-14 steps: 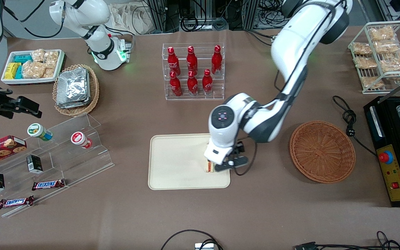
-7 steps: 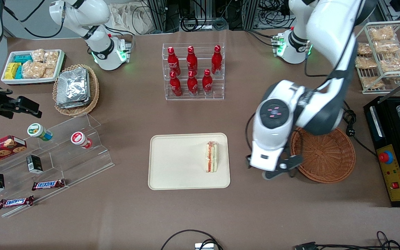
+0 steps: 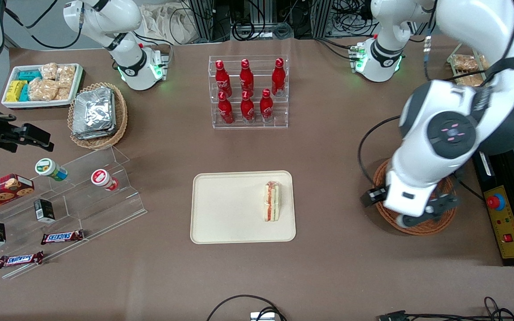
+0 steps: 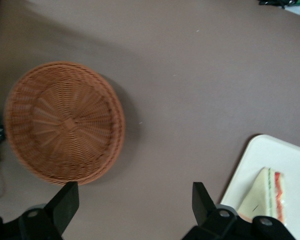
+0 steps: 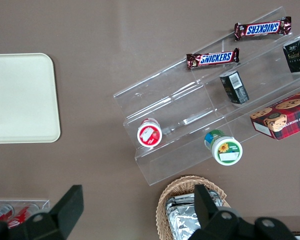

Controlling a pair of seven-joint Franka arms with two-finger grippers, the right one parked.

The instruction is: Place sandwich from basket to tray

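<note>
The sandwich (image 3: 271,201), a pale wedge with orange-red and green layers, lies on the cream tray (image 3: 230,209) close to the tray's edge toward the working arm's end. In the left wrist view the sandwich (image 4: 267,192) and a corner of the tray (image 4: 290,155) show again. The reddish-brown wicker basket (image 3: 435,225) is mostly covered by the arm in the front view. The wrist view shows the basket (image 4: 65,122) with nothing in it. My gripper (image 3: 411,216) hangs high beside the basket, open (image 4: 135,200) and holding nothing, with bare table between its fingers.
A clear rack of red bottles (image 3: 248,91) stands farther from the front camera than the tray. A black cable (image 3: 446,149) and a black box with a red button (image 3: 502,205) lie beside the basket. An acrylic shelf of snacks (image 3: 83,191) sits toward the parked arm's end.
The gripper let go of the sandwich on the tray, rose, and swung toward the working arm's end until it hung beside the basket. The sandwich has stayed put on the tray.
</note>
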